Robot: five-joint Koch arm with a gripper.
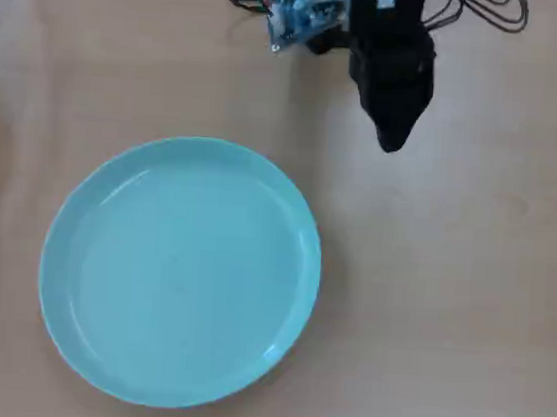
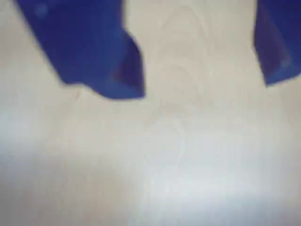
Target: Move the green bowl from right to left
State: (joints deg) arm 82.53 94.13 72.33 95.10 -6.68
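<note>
We look down from above and see the bowl (image 1: 180, 271) flat on the table (image 1: 462, 305), in the left half of that view. Nothing is in it. Our gripper (image 1: 390, 140) is up near the top edge, well apart from the bowl and off to its upper right. It is not touching the bowl.

In the wrist view the two blue jaws stand wide apart, so our gripper (image 2: 202, 89) is spread and holds nothing. Only bare wood shows between them.

We think some things could go wrong. The bowl is much wider than our gripper, so we can only pinch its rim. The rim is low and shiny, so it could slip out. If we come down too far inside or outside the rim, we would miss it or push the bowl away.
</note>
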